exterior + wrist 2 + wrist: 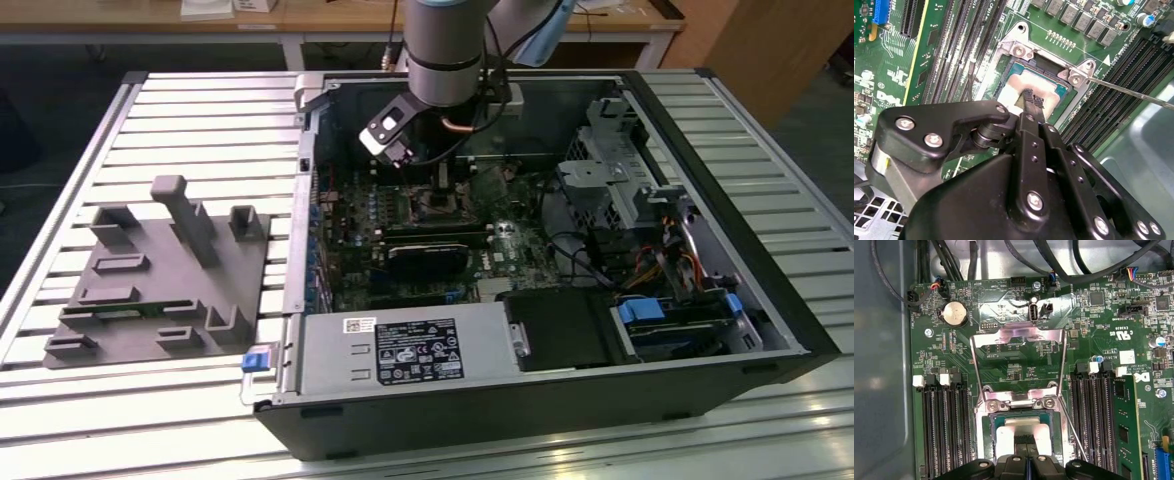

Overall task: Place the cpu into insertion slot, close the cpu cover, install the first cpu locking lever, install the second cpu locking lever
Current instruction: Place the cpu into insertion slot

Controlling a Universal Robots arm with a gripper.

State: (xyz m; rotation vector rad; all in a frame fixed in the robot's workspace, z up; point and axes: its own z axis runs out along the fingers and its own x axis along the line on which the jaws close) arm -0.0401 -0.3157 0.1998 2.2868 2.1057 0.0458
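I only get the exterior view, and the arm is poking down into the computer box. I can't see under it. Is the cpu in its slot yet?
Observer: Yes. In the second wrist view the cpu lies inside the insertion slot, silver top up.
Operator: Is the claw holding it?
Observer: The claw is shut, with its tips together at the middle of the cpu's top. I can't tell whether they press on it.
Operator: Is the lid closed over it?
Observer: No. In the first wrist view the cpu cover is flipped open and lies back over the green board.
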